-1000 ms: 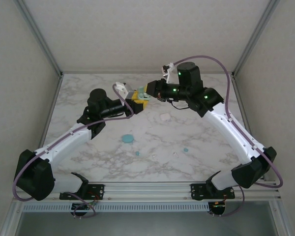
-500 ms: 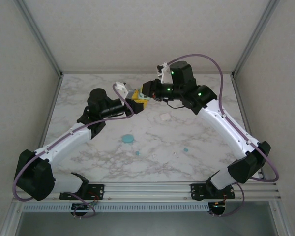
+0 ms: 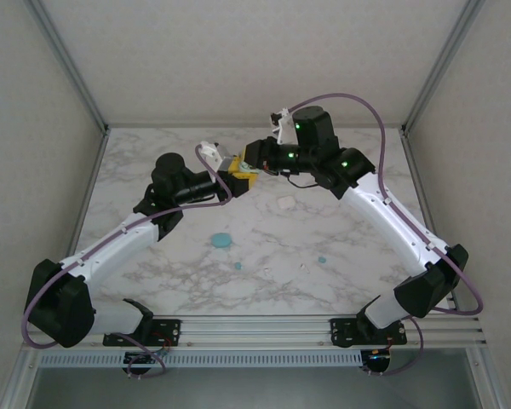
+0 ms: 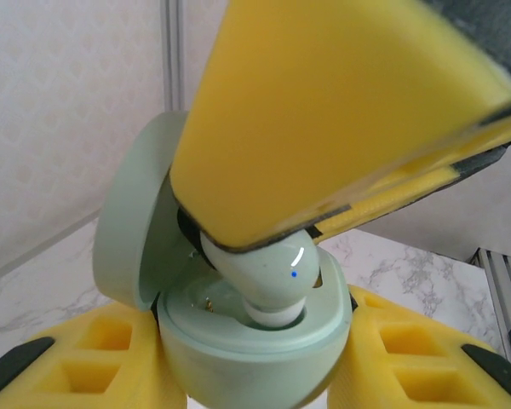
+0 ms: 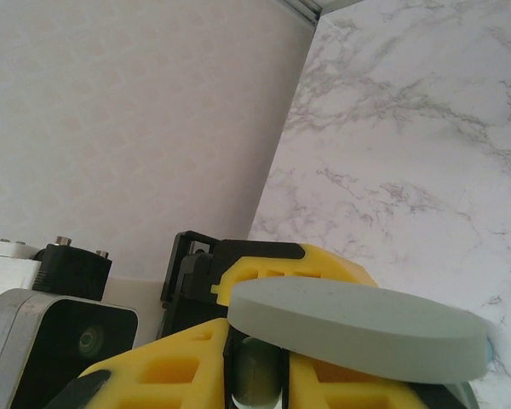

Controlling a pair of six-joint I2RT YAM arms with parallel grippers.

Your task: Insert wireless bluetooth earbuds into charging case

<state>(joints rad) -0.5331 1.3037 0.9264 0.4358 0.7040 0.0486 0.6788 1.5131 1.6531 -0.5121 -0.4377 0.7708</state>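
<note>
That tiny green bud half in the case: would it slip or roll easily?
Probably slippery: the bud looks glossy, with a bright highlight. Its rounded body would likely roll if dropped. It seems light, being much smaller than the case.

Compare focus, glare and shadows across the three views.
Left wrist: the earbud carries a small curved glare streak. Right wrist: the case lid is fairly sharp and evenly lit. Top external: flat light, no hard shadows on the table.
</note>
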